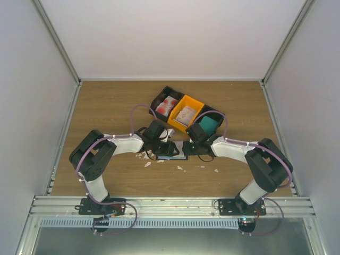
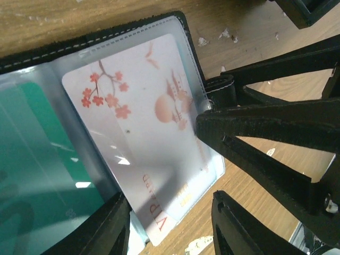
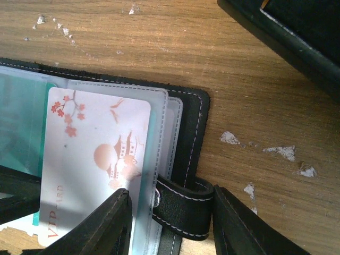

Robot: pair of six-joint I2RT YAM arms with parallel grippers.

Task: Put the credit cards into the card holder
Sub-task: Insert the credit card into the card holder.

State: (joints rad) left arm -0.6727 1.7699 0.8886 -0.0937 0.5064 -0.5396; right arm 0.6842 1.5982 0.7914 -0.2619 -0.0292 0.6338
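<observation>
Wood-grain surface (image 3: 276, 95) carried the open card holder (image 3: 194, 122). With left fingers (image 2: 106, 234) and right fingers (image 3: 106, 223) released, nudging the pale card (image 2: 143, 133) squarely deeper seemed best.

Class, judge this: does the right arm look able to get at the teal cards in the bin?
Probably yes. The teal cards lie uncovered in the open-topped black bin just beyond the right hand, nothing between. That hand stands open astride the card holder's strap.
</observation>
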